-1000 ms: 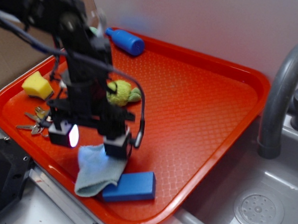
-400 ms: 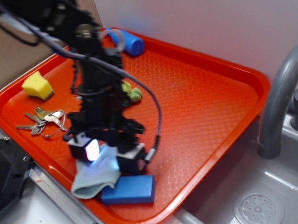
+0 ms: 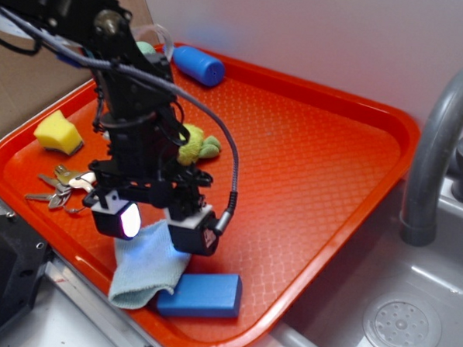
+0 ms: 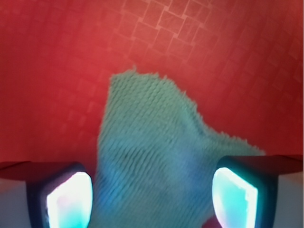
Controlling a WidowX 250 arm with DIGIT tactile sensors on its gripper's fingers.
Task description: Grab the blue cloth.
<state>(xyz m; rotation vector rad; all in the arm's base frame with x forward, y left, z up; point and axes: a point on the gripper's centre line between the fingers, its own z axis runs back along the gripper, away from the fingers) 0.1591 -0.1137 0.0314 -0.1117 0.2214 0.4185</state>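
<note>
The blue cloth (image 3: 139,271) is a pale blue terry rag lying rumpled near the front edge of the red tray (image 3: 310,162). My gripper (image 3: 155,228) hangs over the cloth's upper end, open, with one glowing finger (image 3: 117,217) on each side of it. In the wrist view the cloth (image 4: 156,152) fills the wide gap between the two lit fingertips (image 4: 69,199), and the gripper (image 4: 152,199) has not closed on it. Whether the pads touch the cloth I cannot tell.
A deep-blue sponge block (image 3: 200,295) lies against the cloth's right side. Keys (image 3: 60,189), a yellow sponge (image 3: 58,132), a green plush toy (image 3: 196,144) and a blue bottle (image 3: 198,65) sit further back. A sink and faucet (image 3: 434,153) are at the right.
The gripper swung right and down onto the cloth, then drew back a little to the left and up. It stays open. The cloth has barely shifted.
</note>
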